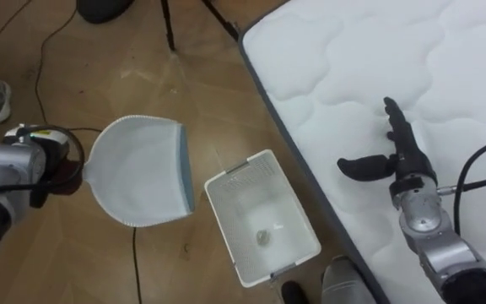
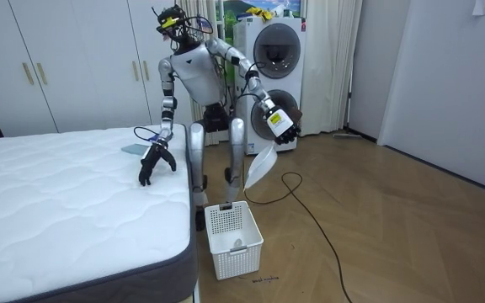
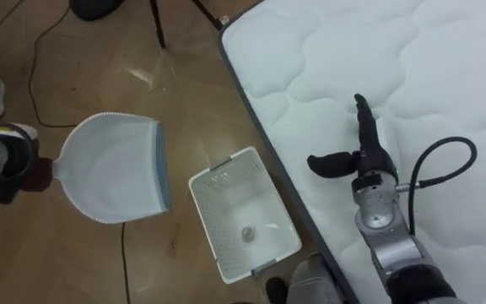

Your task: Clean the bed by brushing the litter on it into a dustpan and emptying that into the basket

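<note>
The fingers of the right hand are held straight and close together, with the thumb spread wide to one side. Nothing is pinched. This hand is seen over the white quilted mattress of the bed, near its edge; whether the fingertips touch it cannot be told.

The fingers of the left hand are curled round the handle of a white dustpan. It is held out over the wooden floor, just beside a white mesh basket rather than above it. The basket stands on the floor against the bed's side (one small roundish item lies in its bottom). In the room view a small flat bluish thing is seen on the mattress near the right hand.

Anything tipped from the dustpan where it now hangs would probably land on the floor, not in the basket. A careless sweep of the right hand could also push the bluish thing off the mattress edge.

No writing can be read anywhere.
</note>
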